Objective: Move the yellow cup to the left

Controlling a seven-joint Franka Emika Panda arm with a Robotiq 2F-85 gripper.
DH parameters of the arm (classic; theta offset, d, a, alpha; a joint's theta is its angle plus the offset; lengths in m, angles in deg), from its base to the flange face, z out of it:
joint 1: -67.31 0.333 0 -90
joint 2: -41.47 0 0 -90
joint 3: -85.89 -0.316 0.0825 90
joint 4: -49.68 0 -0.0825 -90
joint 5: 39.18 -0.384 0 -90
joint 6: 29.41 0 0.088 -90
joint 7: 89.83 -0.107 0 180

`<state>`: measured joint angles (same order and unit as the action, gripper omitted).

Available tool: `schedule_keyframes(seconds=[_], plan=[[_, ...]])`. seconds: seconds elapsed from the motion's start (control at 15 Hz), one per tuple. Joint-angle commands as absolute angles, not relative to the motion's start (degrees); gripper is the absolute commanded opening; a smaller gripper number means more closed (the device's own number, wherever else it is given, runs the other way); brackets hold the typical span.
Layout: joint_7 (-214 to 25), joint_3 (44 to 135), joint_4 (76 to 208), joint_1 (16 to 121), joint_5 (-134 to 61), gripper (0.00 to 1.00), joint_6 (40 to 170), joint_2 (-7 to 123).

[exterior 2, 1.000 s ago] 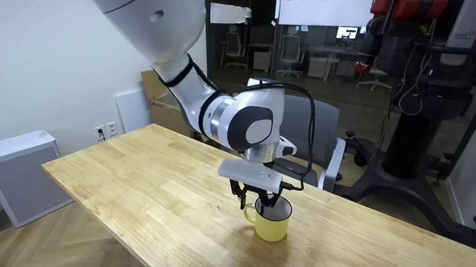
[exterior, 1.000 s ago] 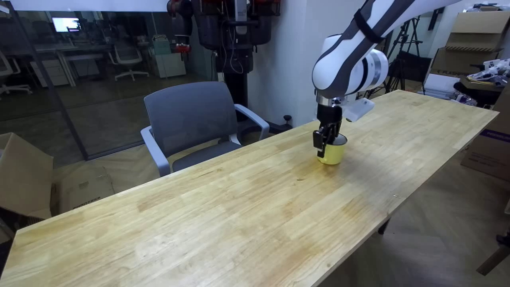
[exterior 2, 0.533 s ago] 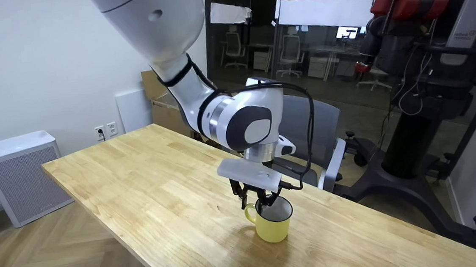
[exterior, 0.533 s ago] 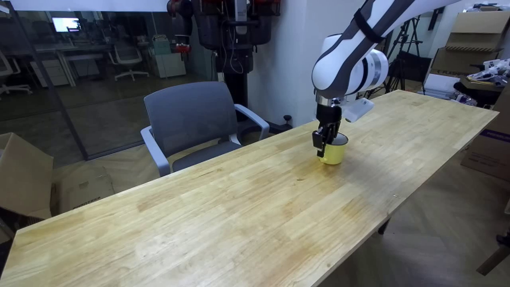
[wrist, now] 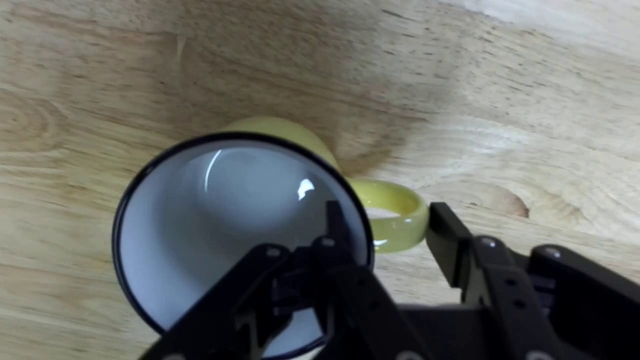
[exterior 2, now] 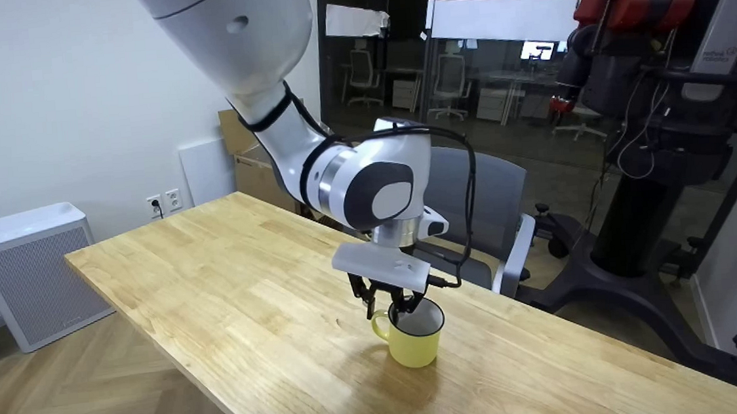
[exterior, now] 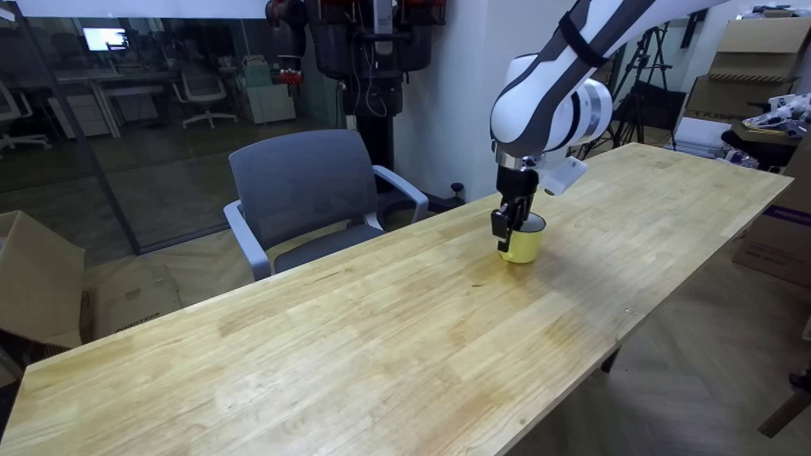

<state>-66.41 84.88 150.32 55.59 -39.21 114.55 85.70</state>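
Note:
The yellow cup (exterior: 524, 247) with a whitish inside and dark rim is upright on or just above the long wooden table (exterior: 380, 316). It also shows in an exterior view (exterior 2: 414, 348) and, from above, in the wrist view (wrist: 240, 200). My gripper (exterior: 507, 235) comes down over the cup's handle side, also seen in an exterior view (exterior 2: 384, 311). In the wrist view my gripper (wrist: 386, 220) has one finger inside the cup and the other against the handle's outside (wrist: 400, 225). It is shut across wall and handle. I cannot tell whether the base touches the table.
A grey office chair (exterior: 304, 190) stands along the table's far side. A dark robot with red parts (exterior 2: 646, 145) stands behind. Cardboard boxes (exterior: 38, 278) stand on the floor. A white air purifier (exterior 2: 38, 272) stands past a table end.
The cup and gripper have moved together, a little to the left in both exterior views. Before that, the cup and gripper shifted only slightly.

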Motion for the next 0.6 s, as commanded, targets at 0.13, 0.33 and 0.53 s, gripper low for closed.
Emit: schedule_keyframes(seconds=[0.13, 0.33, 0.53], plan=[[-62.63, 81.37, 147.93, 56.28, -37.82, 0.2, 110.94, 84.77], [-61.17, 80.43, 144.95, 57.62, -37.16, 0.2, 107.67, 85.77], [-60.87, 80.37, 141.15, 58.96, -36.56, 0.2, 102.74, 87.33]])
